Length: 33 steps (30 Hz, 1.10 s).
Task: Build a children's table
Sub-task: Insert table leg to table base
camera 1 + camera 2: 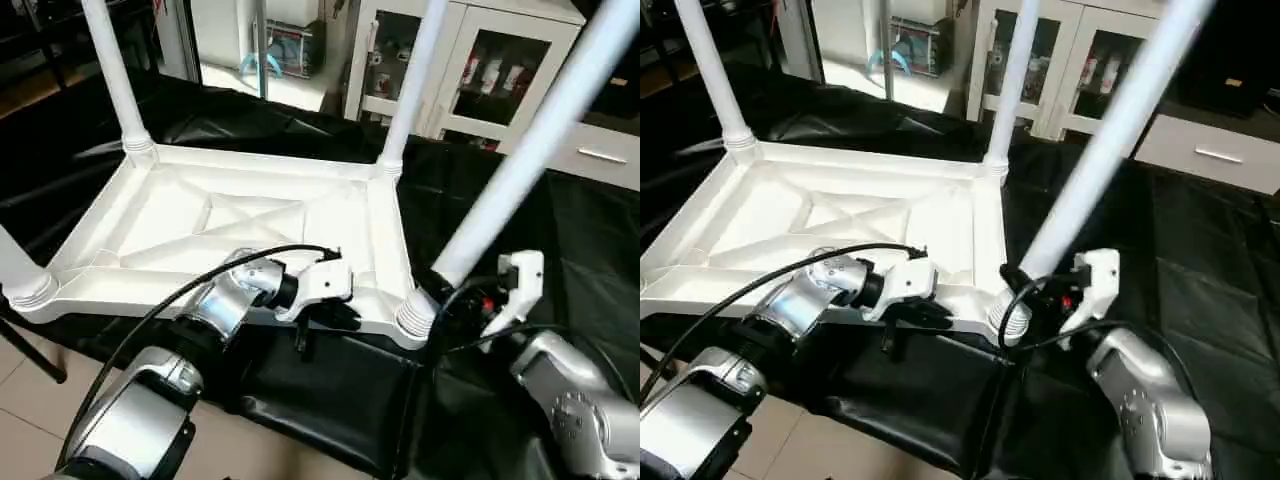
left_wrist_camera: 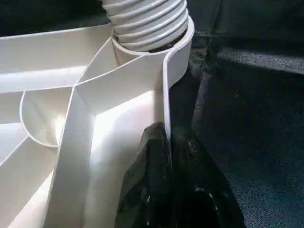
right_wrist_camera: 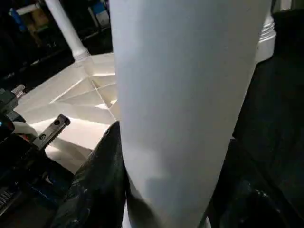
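Observation:
The white tabletop (image 1: 230,225) lies underside up on the black cloth, its X ribs showing. Legs stand in the far left socket (image 1: 115,75), the far right socket (image 1: 410,85) and the near left socket (image 1: 15,270). A fourth leg (image 1: 520,165) leans right, with its ribbed end (image 1: 415,315) in the near right socket. My right gripper (image 1: 455,295) is shut around this leg just above the socket, a black finger (image 3: 102,175) on each side. At the near rim my left gripper (image 1: 325,318) is shut, and its fingers (image 2: 142,190) pinch the thin rim wall close to that corner.
The black cloth (image 1: 340,390) covers the low work surface and ends at tiled floor (image 1: 30,400) on the near left. A white cabinet with glass doors (image 1: 500,70) stands behind. A black cable (image 1: 180,290) loops over my left forearm.

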Available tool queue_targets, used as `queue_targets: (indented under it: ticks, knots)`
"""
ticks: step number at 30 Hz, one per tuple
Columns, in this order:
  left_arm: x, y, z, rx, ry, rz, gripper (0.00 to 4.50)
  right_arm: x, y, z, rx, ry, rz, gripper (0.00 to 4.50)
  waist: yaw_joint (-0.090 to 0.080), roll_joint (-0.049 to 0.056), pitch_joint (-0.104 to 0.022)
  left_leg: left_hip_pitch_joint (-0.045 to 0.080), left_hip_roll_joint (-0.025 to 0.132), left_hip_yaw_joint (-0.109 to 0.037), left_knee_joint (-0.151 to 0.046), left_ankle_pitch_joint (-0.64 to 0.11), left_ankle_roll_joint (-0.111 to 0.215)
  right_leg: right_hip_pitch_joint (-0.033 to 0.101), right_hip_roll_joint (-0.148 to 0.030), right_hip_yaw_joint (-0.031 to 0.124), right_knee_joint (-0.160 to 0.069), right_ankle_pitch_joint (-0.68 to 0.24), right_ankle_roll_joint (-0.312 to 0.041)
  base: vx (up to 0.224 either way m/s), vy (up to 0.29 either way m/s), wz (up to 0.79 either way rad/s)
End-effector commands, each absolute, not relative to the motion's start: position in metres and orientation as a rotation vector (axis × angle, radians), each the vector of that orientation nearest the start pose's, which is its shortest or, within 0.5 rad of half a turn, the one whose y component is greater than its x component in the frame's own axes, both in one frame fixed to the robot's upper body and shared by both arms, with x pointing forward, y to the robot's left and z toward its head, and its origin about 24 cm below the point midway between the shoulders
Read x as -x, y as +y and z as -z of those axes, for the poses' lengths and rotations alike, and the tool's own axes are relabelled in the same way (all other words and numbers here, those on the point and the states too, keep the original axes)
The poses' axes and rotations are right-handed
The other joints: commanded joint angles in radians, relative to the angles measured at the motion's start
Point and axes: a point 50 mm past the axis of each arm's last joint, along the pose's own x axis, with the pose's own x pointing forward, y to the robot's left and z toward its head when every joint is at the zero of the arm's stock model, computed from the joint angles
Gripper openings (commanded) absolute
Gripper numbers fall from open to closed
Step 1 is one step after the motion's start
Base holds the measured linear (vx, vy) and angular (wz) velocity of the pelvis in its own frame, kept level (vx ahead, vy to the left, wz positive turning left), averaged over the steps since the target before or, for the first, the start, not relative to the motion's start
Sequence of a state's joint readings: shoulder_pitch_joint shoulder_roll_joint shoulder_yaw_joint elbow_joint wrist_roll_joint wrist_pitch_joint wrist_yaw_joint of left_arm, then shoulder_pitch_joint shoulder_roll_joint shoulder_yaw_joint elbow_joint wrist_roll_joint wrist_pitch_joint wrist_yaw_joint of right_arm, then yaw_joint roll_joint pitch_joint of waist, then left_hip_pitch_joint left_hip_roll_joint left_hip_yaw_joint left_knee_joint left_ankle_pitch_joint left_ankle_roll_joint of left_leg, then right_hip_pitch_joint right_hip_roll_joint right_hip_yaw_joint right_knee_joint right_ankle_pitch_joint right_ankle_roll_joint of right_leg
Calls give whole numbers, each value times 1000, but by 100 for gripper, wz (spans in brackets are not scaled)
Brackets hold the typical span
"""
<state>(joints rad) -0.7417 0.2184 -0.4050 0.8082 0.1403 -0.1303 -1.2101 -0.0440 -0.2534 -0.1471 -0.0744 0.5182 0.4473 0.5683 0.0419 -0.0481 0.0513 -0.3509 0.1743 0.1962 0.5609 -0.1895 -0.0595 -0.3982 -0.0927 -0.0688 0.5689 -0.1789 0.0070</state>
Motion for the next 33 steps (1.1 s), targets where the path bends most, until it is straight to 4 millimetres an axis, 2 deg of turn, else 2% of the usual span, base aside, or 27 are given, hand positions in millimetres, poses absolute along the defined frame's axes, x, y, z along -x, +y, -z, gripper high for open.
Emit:
queue_targets:
  ticks: [1,2,4,5,6,7,8,11,12,14,15,17,19,22,23,24,26,27,28,31,32,33]
  knots:
    - [-328,79,-50,-509,340,1456,0,-238,-193,-27,-363,319,-460,186,-5,-8,-18,13,60,-47,-81,-454,13,1,-81,43,-126,-724,-37,0,0,0]
    - [-328,79,-50,-510,337,1449,0,-236,-193,-26,-359,317,-453,186,-4,-8,-21,16,62,-46,-83,-443,14,3,-81,43,-124,-691,-45,0,0,0]
    - [-330,79,-51,-510,335,1441,0,-234,-193,-24,-352,311,-444,186,-4,-6,-19,8,65,-46,-91,-425,18,8,-78,45,-119,-633,-61,0,0,0]
    - [-331,79,-51,-509,331,1429,0,-232,-192,-23,-351,305,-437,186,-4,-6,-18,9,65,-45,-90,-430,18,6,-78,46,-119,-627,-64,0,0,0]
    - [-331,79,-52,-507,330,1421,0,-231,-191,-22,-351,300,-433,186,-4,-5,-16,14,64,-44,-90,-456,16,1,-78,47,-122,-641,-67,0,0,0]
    - [-332,80,-52,-506,331,1419,0,-229,-190,-21,-351,302,-433,186,-4,-5,-16,12,64,-45,-91,-459,16,3,-79,47,-121,-648,-66,0,0,0]
    - [-332,80,-52,-506,331,1418,0,-229,-190,-20,-351,302,-434,186,-5,-4,-14,9,64,-47,-93,-465,15,5,-81,46,-124,-664,-60,0,0,0]
    - [-333,81,-52,-509,336,1412,0,-222,-184,-14,-293,331,-458,186,-4,-2,-11,12,62,-49,-92,-483,10,1,-82,45,-130,-705,-42,0,0,0]
    - [-333,82,-52,-512,337,1405,0,-220,-182,-13,-280,334,-467,186,-7,-4,-9,10,61,-53,-93,-492,10,4,-84,43,-132,-731,-32,0,0,0]
    - [-334,83,-52,-512,338,1400,0,-218,-180,-12,-280,332,-469,186,-12,-1,-5,12,60,-59,-93,-522,7,2,-87,36,-142,-787,-15,0,0,0]
    - [-334,83,-52,-511,339,1398,0,-217,-180,-12,-282,331,-469,186,-13,0,-5,15,59,-59,-92,-525,7,2,-87,34,-144,-789,-15,0,0,0]
    - [-334,84,-52,-510,339,1396,0,-216,-179,-12,-283,330,-469,186,-14,0,-5,11,60,-61,-97,-514,11,9,-87,31,-146,-768,-17,0,0,0]
    - [-335,86,-53,-510,341,1386,0,-213,-175,-12,-286,320,-475,186,-16,3,0,18,62,-61,-100,-537,8,1,-87,30,-150,-761,-23,0,0,0]
    - [-336,86,-54,-511,342,1384,0,-211,-173,-11,-264,334,-493,186,-18,4,2,14,64,-63,-106,-540,7,8,-86,30,-147,-734,-29,0,0,0]
    - [-336,87,-53,-514,345,1387,0,-210,-171,-10,-225,365,-526,186,-18,6,4,15,64,-62,-107,-543,7,7,-86,31,-147,-730,-31,0,0,0]
    - [-336,88,-53,-521,350,1392,0,-209,-169,-9,-188,393,-561,186,-17,7,7,20,62,-61,-106,-552,6,2,-84,32,-150,-739,-27,0,0,0]
    - [-335,89,-53,-525,351,1396,0,-209,-166,-10,-147,433,-614,186,-17,5,8,23,60,-59,-103,-547,10,-1,-86,35,-153,-759,-22,0,0,0]
    - [-335,89,-52,-528,352,1399,0,-210,-163,-12,-96,473,-686,186,-18,-3,7,20,60,-59,-102,-530,17,3,-86,34,-151,-763,-21,0,0,0]
    - [-335,89,-52,-528,352,1399,0,-210,-163,-12,-96,473,-686,186,-17,0,8,20,60,-60,-102,-526,18,3,-87,34,-151,-768,-20,0,0,0]
    - [-334,89,-52,-530,352,1400,0,-215,-162,-18,-50,496,-745,186,-15,-3,7,21,60,-56,-98,-500,25,1,-90,36,-154,-780,-19,0,0,0]
    - [-334,90,-52,-534,355,1400,0,-219,-161,-21,-37,508,-769,186,-15,-10,6,24,59,-55,-96,-494,27,-2,-90,34,-155,-788,-17,0,0,0]
    - [-333,91,-51,-533,356,1400,0,-220,-160,-22,-30,544,-801,186,-17,-15,4,18,60,-59,-97,-482,28,6,-92,32,-152,-789,-16,0,0,0]
